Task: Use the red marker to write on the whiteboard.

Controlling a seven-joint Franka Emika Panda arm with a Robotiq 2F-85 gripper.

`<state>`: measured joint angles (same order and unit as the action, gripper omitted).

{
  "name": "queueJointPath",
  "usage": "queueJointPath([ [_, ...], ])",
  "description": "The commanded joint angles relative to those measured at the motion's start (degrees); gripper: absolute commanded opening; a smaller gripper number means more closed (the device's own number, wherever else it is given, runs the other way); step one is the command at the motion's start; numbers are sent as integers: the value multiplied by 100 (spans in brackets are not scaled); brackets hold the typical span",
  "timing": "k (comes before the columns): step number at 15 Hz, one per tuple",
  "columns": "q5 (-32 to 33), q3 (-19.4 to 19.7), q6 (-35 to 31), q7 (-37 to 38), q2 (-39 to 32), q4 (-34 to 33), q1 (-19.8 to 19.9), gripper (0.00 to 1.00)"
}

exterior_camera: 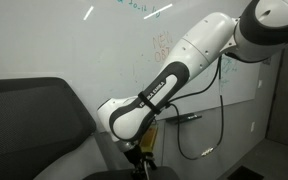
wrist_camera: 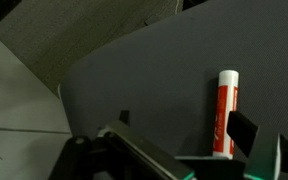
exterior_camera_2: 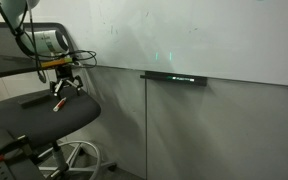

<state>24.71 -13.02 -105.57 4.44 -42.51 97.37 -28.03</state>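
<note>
Red marker (wrist_camera: pixel 225 112) flat on chair seat (wrist_camera: pixel 144 90), black block nearby, jaws apart overhead.

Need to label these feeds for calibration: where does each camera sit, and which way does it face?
Exterior view: close beside the arm, facing the whiteboard; arm links fill the frame, chair lower left.
Exterior view: farther off, facing the whiteboard wall; chair and open gripper at left.
Wrist view: looks down on the chair and red marker; gripper along the bottom.
Shared: both exterior views show chair, whiteboard, arm.
</note>
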Motion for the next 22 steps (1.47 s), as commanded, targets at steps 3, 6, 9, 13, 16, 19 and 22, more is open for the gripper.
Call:
queueJointPath([
  [3, -280, 11, 421, 239, 143, -7, -96, 100],
  [6, -396, -61, 710, 249, 136, -22, -141, 100],
  [9, -654, -219, 1088, -10, 39, -79, -121, 100],
  [13, -940, -349, 1484, -365, -189, -254, -81, 100],
  [16, -884, -338, 1489, -580, -307, -350, -85, 100],
  [19, -773, -320, 1482, -848, -412, -464, -91, 100],
  [22, -649, -304, 1511, -1054, -406, -510, -95, 100],
])
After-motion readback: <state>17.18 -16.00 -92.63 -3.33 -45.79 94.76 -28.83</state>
